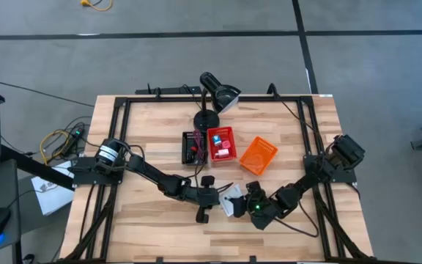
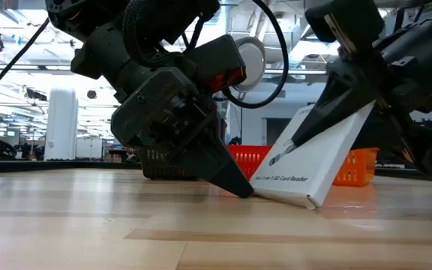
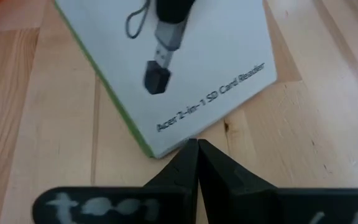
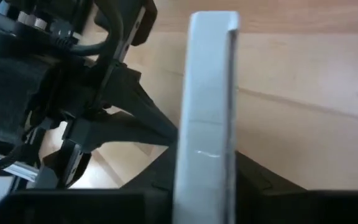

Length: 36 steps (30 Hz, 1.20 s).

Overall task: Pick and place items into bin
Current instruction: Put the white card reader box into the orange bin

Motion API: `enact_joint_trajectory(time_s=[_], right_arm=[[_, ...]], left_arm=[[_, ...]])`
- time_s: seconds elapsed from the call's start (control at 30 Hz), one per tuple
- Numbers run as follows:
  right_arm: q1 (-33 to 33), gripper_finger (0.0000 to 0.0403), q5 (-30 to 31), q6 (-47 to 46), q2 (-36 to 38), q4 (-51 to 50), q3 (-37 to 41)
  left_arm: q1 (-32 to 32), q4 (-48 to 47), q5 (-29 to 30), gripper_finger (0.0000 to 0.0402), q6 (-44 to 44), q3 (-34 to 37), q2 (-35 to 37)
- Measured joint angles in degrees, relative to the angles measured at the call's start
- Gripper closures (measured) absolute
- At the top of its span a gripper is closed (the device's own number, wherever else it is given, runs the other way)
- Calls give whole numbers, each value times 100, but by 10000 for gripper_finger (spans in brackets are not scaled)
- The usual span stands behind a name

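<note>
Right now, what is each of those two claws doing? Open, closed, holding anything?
Left gripper: closed, empty, its tip against the lower edge of the white card reader box.
Right gripper: closed on that box, holding it tilted on the table.

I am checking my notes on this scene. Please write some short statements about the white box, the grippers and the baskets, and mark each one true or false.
1. The white box lies flat on the table. False: it is tilted, one edge on the wood.
2. The right gripper is shut on the white box. True.
3. The left gripper is wide open. False: its fingers are shut, tips at the box's lower edge.
4. The orange basket holds the box. False: it looks empty.
5. The red basket holds small pieces. True.
</note>
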<state>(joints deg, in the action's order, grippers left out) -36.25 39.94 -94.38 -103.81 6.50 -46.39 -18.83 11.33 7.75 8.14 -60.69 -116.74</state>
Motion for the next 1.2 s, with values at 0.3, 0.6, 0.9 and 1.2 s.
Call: enact_joint_trajectory(time_s=[0.3,0.6,0.9,1.2], right_arm=[[-35,358,949,1018,530,-420,17],[15,345,1486,1603,3163,-3697,6],[1268,349,-146,2151,4311,-5766,11],[2544,350,-875,3467,4082,-5679,11]], left_arm=[[0,-1107,1143,401,-42,15,903],[-24,-2023,2278,401,44,11,1896],[-20,-2017,2297,401,87,9,1956],[-46,-2015,2295,401,347,9,1956]])
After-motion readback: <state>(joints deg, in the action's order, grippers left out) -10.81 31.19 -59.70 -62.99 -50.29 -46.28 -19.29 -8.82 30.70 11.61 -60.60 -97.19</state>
